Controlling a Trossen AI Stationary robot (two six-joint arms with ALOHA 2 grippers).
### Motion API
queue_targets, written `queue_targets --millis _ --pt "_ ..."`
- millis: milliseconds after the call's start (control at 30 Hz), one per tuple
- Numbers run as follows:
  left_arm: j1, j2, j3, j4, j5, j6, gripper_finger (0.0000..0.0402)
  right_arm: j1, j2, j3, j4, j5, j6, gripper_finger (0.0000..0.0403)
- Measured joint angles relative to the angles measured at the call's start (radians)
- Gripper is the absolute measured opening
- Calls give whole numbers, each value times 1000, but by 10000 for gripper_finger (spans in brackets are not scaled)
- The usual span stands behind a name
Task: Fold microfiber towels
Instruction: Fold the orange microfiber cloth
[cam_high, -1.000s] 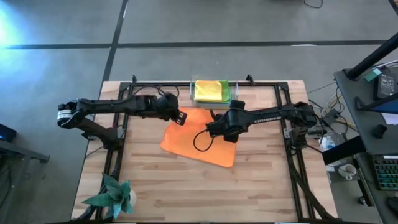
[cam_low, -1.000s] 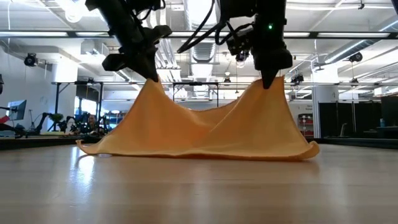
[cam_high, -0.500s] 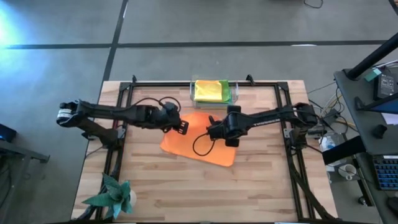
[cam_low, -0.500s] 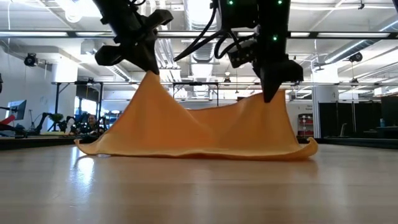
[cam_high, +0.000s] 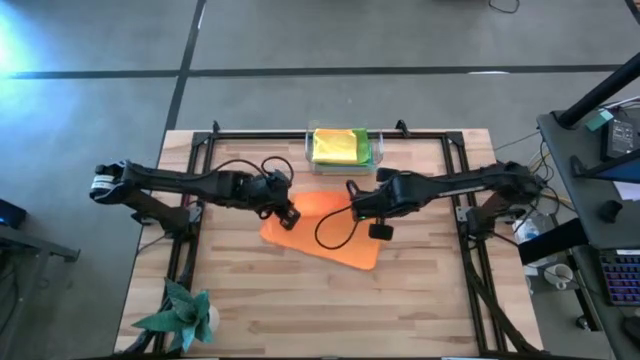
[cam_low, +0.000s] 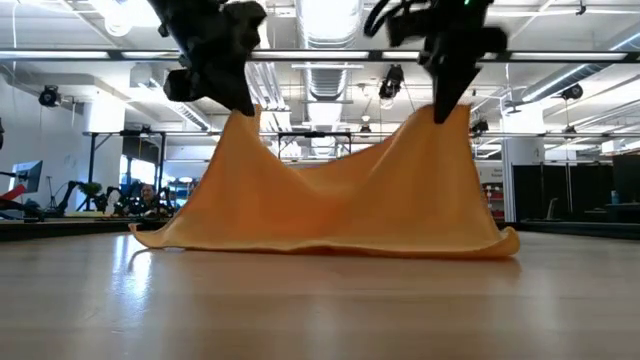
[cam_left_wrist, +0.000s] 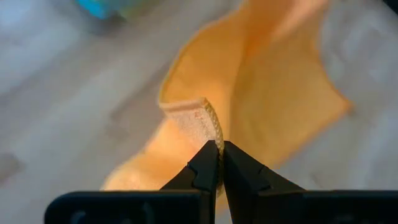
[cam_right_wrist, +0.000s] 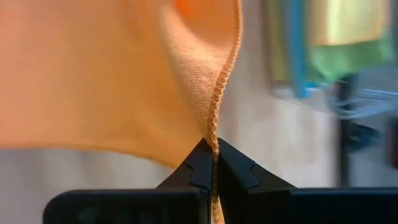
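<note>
Orange towel up, fold under way.
Left gripper (cam_low: 243, 108) and right gripper (cam_low: 440, 115) each pinch an orange towel (cam_low: 330, 200) corner; the stack (cam_high: 340, 147) behind looks folded.

no legible text, labels, brands, numbers or signs appear in any view. markings on the arms are too small to read.
</note>
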Motion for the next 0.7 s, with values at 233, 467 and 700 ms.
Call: queue_targets --millis 233,467,700 --pt "-1 -61 19 0 198 21 6 58 -130 0 6 -188 51 9" --pt "-36 -118 49 10 289 -136 6 114 -175 0 16 -320 102 9" --pt "-109 -141 49 52 300 -333 6 184 -194 0 34 -445 79 9"
